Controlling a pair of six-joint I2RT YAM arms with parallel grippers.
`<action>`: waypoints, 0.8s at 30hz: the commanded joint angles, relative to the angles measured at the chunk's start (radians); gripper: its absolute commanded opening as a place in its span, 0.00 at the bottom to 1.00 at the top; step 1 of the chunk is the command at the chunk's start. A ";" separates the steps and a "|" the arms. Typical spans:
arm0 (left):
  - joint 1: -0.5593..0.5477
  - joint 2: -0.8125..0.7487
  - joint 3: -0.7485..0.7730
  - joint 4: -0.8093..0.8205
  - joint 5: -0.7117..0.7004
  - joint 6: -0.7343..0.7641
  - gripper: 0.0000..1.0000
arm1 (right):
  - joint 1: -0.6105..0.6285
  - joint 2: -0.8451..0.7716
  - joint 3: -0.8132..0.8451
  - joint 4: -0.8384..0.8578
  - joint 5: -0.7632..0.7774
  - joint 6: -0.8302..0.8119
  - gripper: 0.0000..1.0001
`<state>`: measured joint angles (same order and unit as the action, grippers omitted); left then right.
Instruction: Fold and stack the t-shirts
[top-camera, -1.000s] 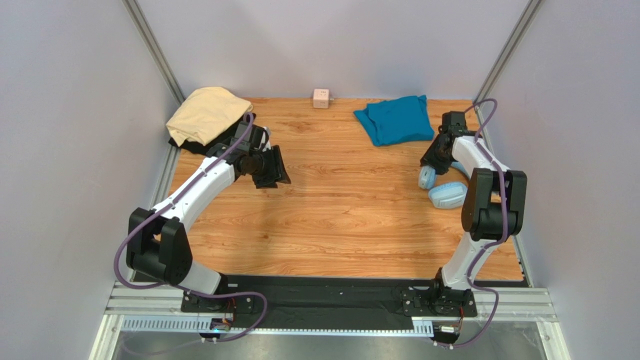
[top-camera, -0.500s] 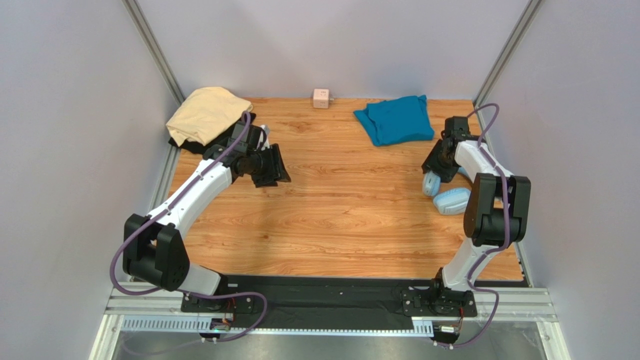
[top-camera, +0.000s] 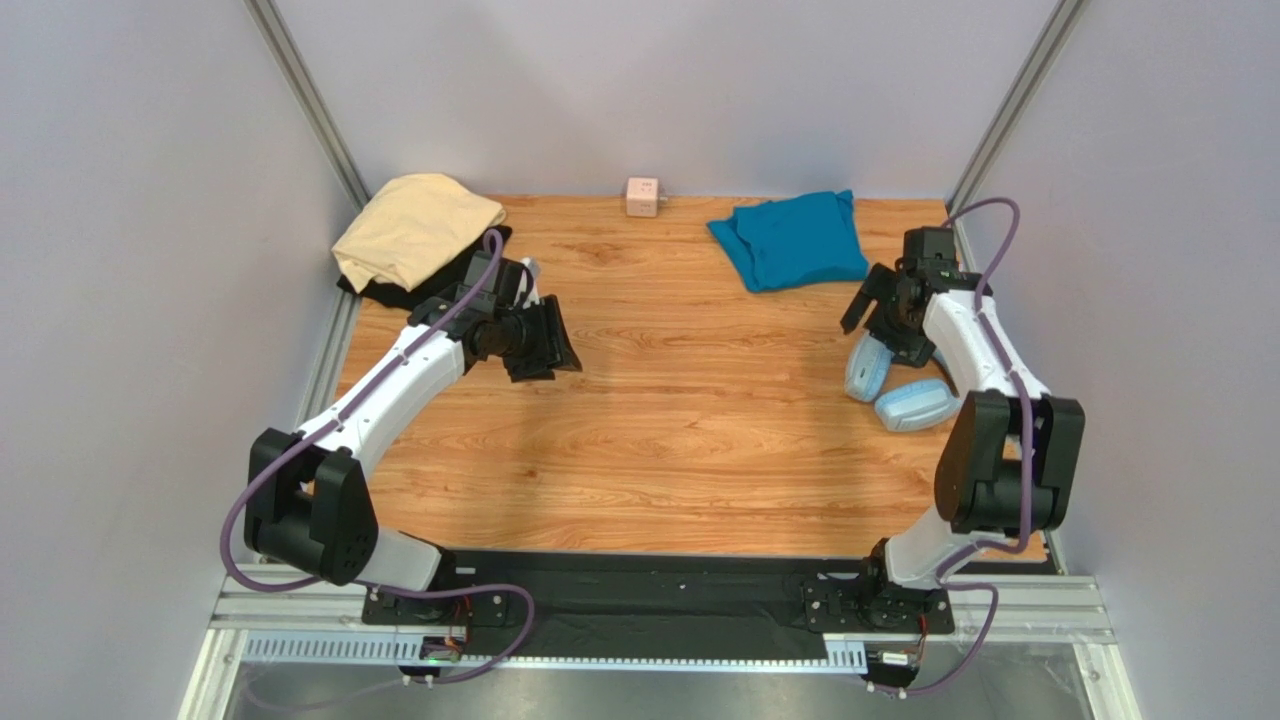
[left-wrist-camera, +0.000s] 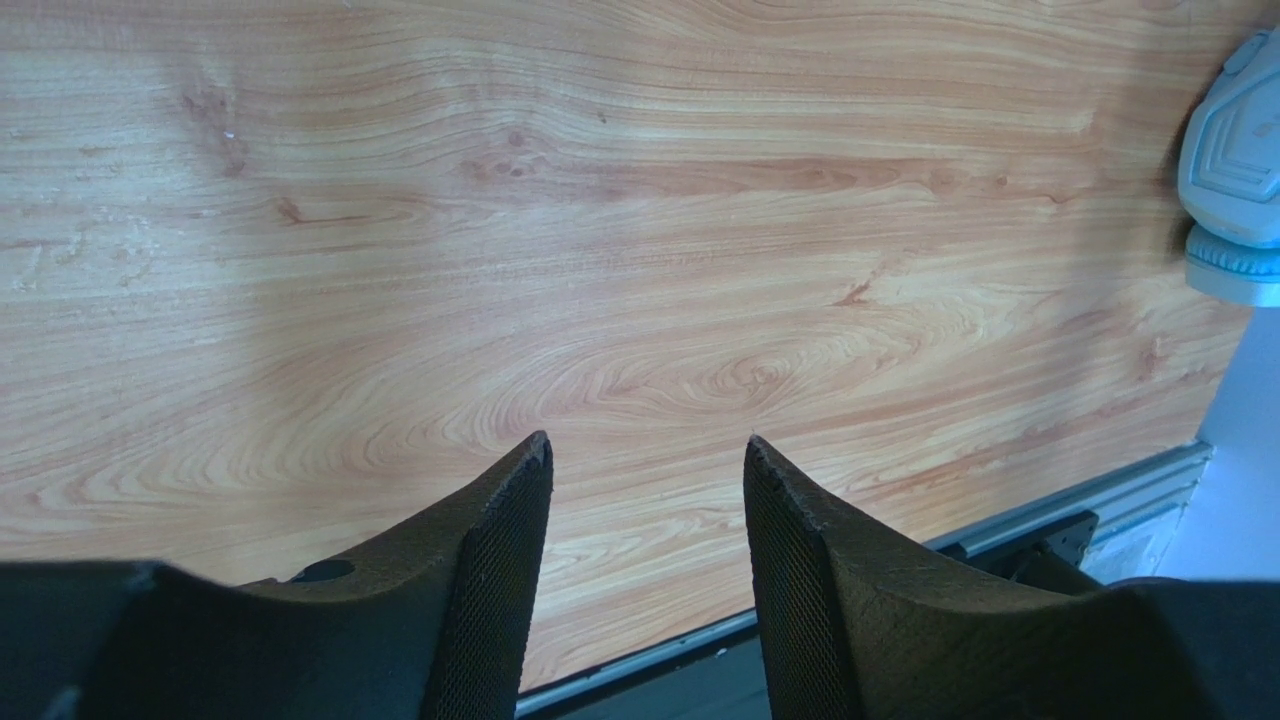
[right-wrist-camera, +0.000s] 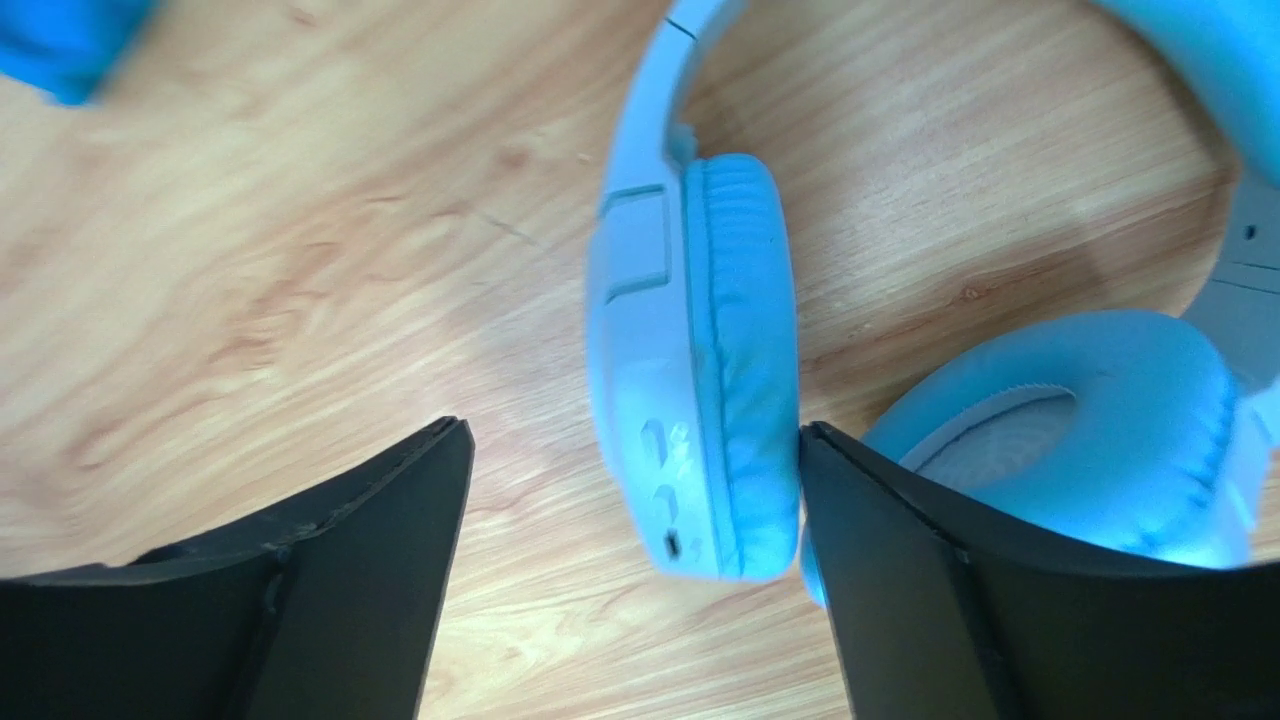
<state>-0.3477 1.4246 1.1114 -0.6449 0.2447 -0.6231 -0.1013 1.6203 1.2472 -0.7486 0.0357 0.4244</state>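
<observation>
From above, the cream shirt (top-camera: 409, 225) lies bunched on the black shirt (top-camera: 388, 294) at the far left; the teal shirt (top-camera: 787, 237) sits far right. Your left gripper (top-camera: 549, 345) hangs beside that pile, your right gripper (top-camera: 884, 318) over the headphones (top-camera: 914, 405). Left wrist: fingers (left-wrist-camera: 496, 570) spread, only table (left-wrist-camera: 601, 225) between. Right wrist: jaws wide, straddling an earcup (right-wrist-camera: 706, 360); lift straight up before reaching for teal, or you may drag it.

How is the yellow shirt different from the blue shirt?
The yellow shirt is a puffy, rumpled heap in the far left corner; the blue shirt lies flatter at the far right. The yellow shirt rests on a black shirt; the blue shirt lies straight on the table. The yellow shirt looks bigger than the blue shirt. Both are plain soft cloth.
</observation>
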 joint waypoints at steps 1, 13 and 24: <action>-0.005 -0.017 0.011 0.019 -0.016 -0.021 0.57 | 0.020 -0.126 0.093 0.028 -0.020 0.014 0.94; 0.081 0.033 0.167 -0.095 -0.194 -0.113 0.58 | 0.048 -0.333 -0.034 0.066 -0.233 0.206 0.95; 0.161 0.013 0.120 -0.072 -0.220 -0.115 0.59 | 0.097 -0.307 -0.003 0.026 -0.302 0.163 0.94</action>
<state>-0.1898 1.4700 1.2423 -0.7269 0.0315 -0.7216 -0.0093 1.3033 1.2053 -0.7284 -0.2237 0.5983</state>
